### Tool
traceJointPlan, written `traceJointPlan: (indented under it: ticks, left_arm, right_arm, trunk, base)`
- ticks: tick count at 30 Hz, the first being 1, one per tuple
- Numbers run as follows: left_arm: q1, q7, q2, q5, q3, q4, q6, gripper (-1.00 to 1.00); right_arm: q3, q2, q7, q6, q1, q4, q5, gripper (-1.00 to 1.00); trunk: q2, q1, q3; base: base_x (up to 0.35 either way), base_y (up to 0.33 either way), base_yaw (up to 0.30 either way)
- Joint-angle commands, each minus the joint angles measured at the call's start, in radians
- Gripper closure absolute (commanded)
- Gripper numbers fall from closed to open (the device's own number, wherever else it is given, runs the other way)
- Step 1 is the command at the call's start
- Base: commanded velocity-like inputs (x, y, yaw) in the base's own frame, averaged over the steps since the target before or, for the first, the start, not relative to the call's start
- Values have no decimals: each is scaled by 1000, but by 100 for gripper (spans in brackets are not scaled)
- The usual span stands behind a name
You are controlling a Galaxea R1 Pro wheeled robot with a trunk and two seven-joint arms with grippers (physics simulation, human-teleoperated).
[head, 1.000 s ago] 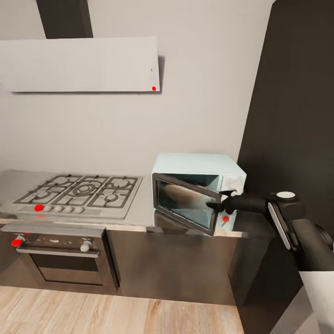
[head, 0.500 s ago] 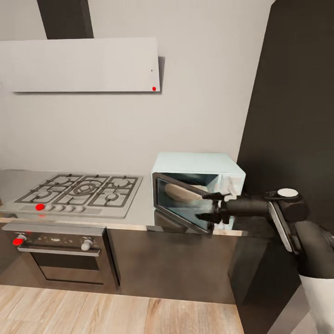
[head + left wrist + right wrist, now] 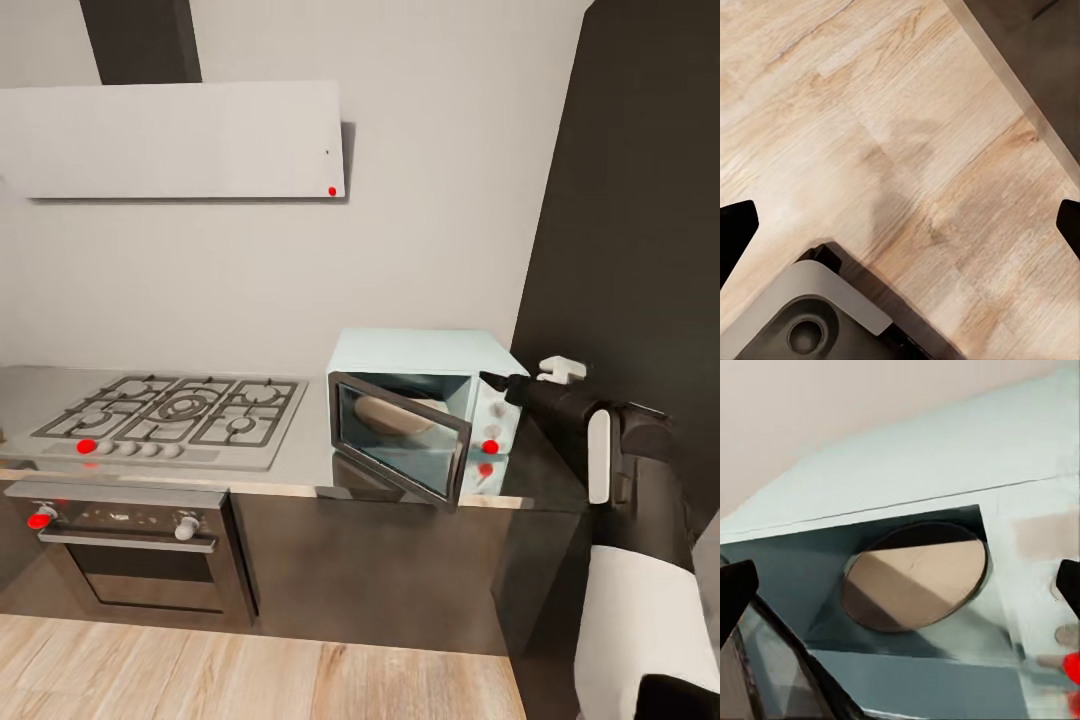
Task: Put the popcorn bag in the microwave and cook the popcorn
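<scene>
1. The kitchen: pale grey wall, a dark tall cabinet [image 3: 640, 200] at the right, and a light wood plank floor [image 3: 250, 680] below the dark base cabinets.
2. The countertop [image 3: 310, 450], grey brushed metal, carries a gas hob [image 3: 170, 415] toward its left end and the microwave [image 3: 425, 400] at its right end, against the wall. A black oven [image 3: 130, 555] sits under the hob; a pale extractor hood [image 3: 175, 140] hangs above it.
3. The microwave is pale mint-blue; its dark glass door [image 3: 400, 438] hangs ajar, swung outward from its left-hand hinge. The white panel bears knobs and a red dot [image 3: 490, 447].
4. The popcorn bag [image 3: 392, 413], tan-brown, lies inside the microwave cavity; in the right wrist view it appears as a rounded brown shape [image 3: 916, 576] within the opening.
5. The right gripper [image 3: 520, 378] hovers at the microwave's upper right front corner, fingers spread apart and grasping nothing.
6. The left gripper [image 3: 900, 225] points down at the floor, fingers [image 3: 735, 232] wide apart and empty, near the robot base [image 3: 802, 315].
</scene>
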Motion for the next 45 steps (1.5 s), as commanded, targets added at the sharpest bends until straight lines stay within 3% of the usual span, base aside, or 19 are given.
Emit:
traceJointPlan:
  ticks: [1,4,6,7,12,20,26,33,39,41,44,45]
  left_arm:
    - [0,-2,-1,8,3,-1,7,-100]
    - [0,-1,-1,8,3,1,-3,-100]
    - [0,-1,-1,8,2,5,-10,-100]
    - [-1,-2,-1,8,2,8,-13,-100]
    - [-2,-3,-1,6,1,9,-14,-100]
    - [-3,-2,-1,6,1,10,-17,-100]
    - [-3,-3,-1,4,-10,10,-20,-100]
    - [-3,-3,-1,5,-6,10,-20,-100]
    - [-3,-3,-1,5,-6,10,-20,-100]
    - [-3,-3,-1,5,-7,10,-20,-100]
    - [-3,-3,-1,5,-6,10,-20,-100]
    - [-3,-3,-1,5,-6,10,-20,-100]
  right_arm:
    - [0,2,-73,6,-27,60,0,-100]
    - [8,9,-152,8,-50,141,4,-100]
    - [39,13,-191,8,-56,208,8,-100]
    - [74,14,-280,7,-60,282,3,-100]
    - [80,15,-309,8,-40,301,3,-100]
    - [76,7,-307,9,-33,306,0,-100]
    - [83,15,-306,12,-28,306,2,-100]
    - [179,11,-299,27,-13,306,0,-100]
    - [204,10,-295,29,-9,305,-1,-100]
    - [224,6,-253,28,-4,302,-1,-100]
    - [261,2,-110,29,7,298,4,-100]
    - [264,2,-94,29,8,297,5,-100]
  trunk:
    - [-1,0,-1]
    - [-1,0,-1]
    - [-1,0,-1]
    - [-1,0,-1]
    - [-1,0,-1]
    - [-1,0,-1]
    - [-1,0,-1]
    - [-1,0,-1]
    - [-1,0,-1]
    - [-1,0,-1]
    - [-1,0,-1]
    - [-1,0,-1]
  base:
    - [0,0,0]
    - [0,0,0]
    - [0,0,0]
    - [0,0,0]
    - [0,0,0]
    - [0,0,0]
    - [0,0,0]
    - [0,0,0]
    - [0,0,0]
    - [0,0,0]
    - [0,0,0]
    - [0,0,0]
